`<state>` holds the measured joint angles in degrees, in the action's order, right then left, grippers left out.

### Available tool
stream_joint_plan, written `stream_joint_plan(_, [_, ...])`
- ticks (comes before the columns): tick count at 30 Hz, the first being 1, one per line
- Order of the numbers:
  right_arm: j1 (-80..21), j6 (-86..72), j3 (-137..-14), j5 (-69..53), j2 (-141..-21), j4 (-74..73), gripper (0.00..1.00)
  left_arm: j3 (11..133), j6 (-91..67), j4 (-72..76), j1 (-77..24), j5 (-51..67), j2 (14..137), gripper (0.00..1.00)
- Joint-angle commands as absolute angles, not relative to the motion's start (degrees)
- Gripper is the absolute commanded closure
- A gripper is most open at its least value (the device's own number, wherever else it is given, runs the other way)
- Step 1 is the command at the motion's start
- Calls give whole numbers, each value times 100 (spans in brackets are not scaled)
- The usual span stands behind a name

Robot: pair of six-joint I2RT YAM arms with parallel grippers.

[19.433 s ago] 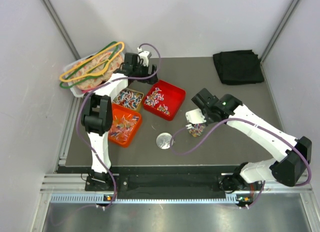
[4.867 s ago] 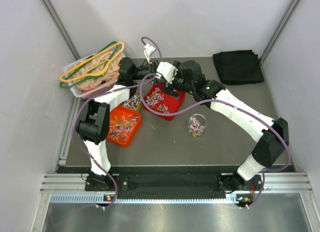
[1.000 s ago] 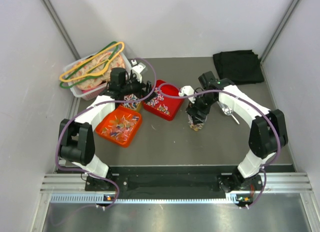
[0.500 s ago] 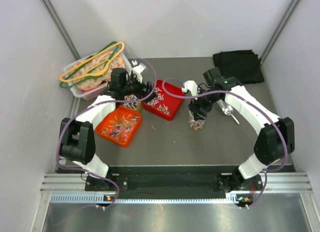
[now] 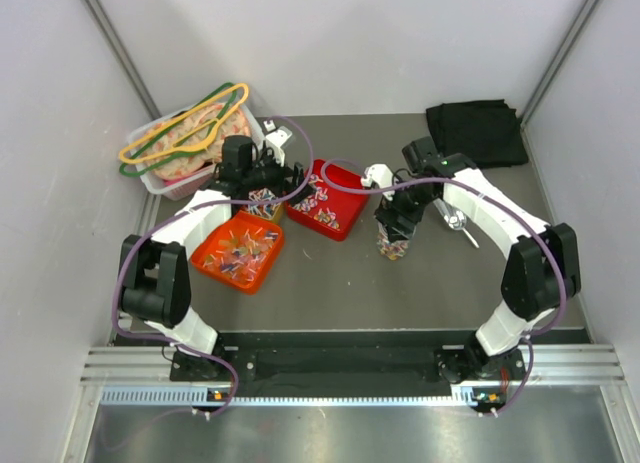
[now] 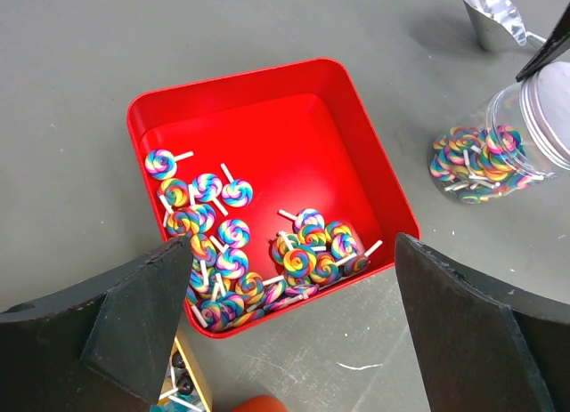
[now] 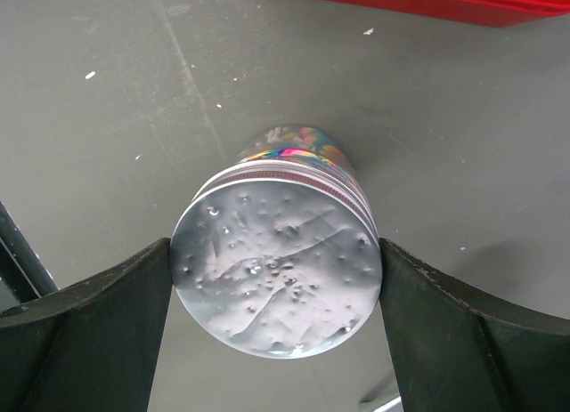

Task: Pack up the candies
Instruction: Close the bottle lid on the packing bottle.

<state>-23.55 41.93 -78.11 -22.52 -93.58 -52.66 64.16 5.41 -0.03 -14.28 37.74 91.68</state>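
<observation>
The candies are rainbow swirl lollipops. Many lie in the red tray (image 6: 356, 127) (image 5: 345, 183), mostly along its near side (image 6: 227, 256). More fill a clear jar (image 5: 393, 247) (image 6: 472, 158) standing on the table right of the tray. A silver lid (image 7: 276, 278) sits on the jar, and my right gripper (image 7: 274, 252) (image 5: 396, 213) is shut on it from above, fingers touching both sides. My left gripper (image 6: 290, 243) (image 5: 283, 175) hangs open over the red tray's left edge, holding nothing.
An orange tray (image 5: 238, 249) and a small yellow tray (image 5: 262, 197), both with sweets, lie left of the red one. A silver scoop (image 5: 455, 223) (image 6: 494, 16) rests right of the jar. A black cloth (image 5: 476, 133) sits back right, a hanger bin (image 5: 185, 138) back left.
The right arm's forearm has moved down and sideways, and its gripper, nearly shut before, is now clamped on the jar lid. The left arm has moved up and sideways; the trays have not moved.
</observation>
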Motion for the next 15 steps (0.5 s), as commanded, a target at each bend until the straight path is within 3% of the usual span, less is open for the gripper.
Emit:
stream_joint_plan(1, [-2294,4254,-7866,-2399,-9457,-5071,24,6416,519,255,-1424,3893,9140,1])
stream_joint_plan(15, [-2285,4228,-7963,-2294,-9712,-5018,24,6425,518,264,-1424,3920,9184,1])
